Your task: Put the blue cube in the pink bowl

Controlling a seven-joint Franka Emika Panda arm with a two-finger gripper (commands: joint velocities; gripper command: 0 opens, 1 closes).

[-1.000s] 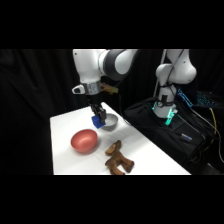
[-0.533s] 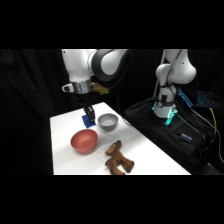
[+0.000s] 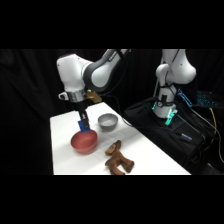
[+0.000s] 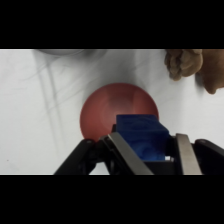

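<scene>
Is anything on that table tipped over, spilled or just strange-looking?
Only the brown toy figure looks off: it seems to lie on its side near the table's front. The pink bowl and grey bowl sit upright, nothing spilled.

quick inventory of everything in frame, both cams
blue cube: 1, bright blue, held between the gripper's fingers, above the pink bowl
pink bowl: 1, salmon red, on the table directly under the gripper
grey bowl: 1, grey metallic, on the table beside the pink bowl, farther from the camera in the side view
toy figure: 1, brown, lying on the table near the front edge in the side view
table: 1, white, holds both bowls and the toy figure
black gear: dark mass with cables and a green light, off the table on the right side of the side view
arm: 2, white, one reaching over the table, one by the black gear
gripper: 1, black linkage, metal fingers, shut on the blue cube
</scene>
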